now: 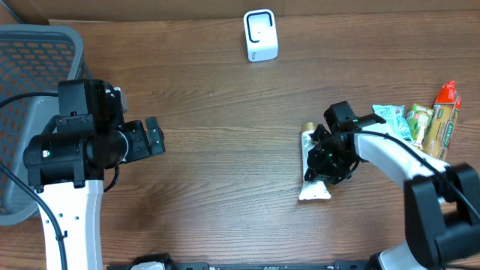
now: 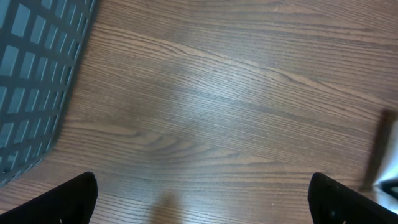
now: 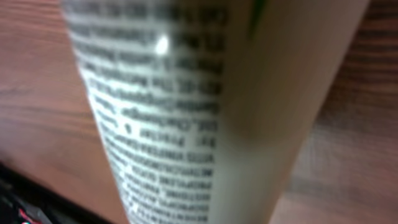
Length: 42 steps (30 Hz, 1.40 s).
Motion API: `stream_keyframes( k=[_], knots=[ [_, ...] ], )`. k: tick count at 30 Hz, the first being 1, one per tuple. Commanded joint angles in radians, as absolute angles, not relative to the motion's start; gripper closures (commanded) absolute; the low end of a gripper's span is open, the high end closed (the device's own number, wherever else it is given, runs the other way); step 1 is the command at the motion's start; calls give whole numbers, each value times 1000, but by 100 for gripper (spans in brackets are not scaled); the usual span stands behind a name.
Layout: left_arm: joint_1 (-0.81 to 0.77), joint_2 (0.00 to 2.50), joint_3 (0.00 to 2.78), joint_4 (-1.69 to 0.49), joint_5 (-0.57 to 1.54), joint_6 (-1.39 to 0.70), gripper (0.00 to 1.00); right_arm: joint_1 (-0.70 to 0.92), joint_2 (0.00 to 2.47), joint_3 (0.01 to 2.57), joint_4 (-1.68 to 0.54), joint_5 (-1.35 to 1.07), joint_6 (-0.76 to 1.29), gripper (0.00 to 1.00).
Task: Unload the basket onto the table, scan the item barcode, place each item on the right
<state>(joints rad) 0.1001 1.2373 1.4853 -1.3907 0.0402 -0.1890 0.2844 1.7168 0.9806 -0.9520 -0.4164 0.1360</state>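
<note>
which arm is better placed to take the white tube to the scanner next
Right. The right gripper is shut on the white tube; the left gripper hangs open and empty beside the basket, far from it.

White links, black joints, black cables (2 arms point(image 1: 75, 214)); left gripper point(image 1: 157, 136), right gripper point(image 1: 322, 161) black.

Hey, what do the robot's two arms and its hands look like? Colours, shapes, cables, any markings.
Both arms are built alike. The left arm and the right arm have smooth white links joined by chunky black cylindrical housings. The left hand and the right hand are black and blocky. Thin black cables run along the links. No readable markings show.
</note>
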Motion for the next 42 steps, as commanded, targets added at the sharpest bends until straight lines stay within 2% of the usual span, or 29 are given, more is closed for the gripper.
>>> stream_keyframes(
  k=[1,9,22,34,42],
  knots=[
    [104,1237,1495,-1387,44,-206,0,327,1538,1076,-978,-454,57,96],
    [104,1237,1495,-1387,44,-206,1,366,1394,1077,-984,-525,52,96],
    [104,1237,1495,-1388,44,-206,0,366,1365,1123,-1045,-539,51,96],
    [104,1237,1495,-1388,44,-206,0,407,1364,1287,-1193,-399,56,96],
    [104,1237,1495,-1387,44,-206,0,490,1364,1319,-1191,-360,106,96]
  ],
)
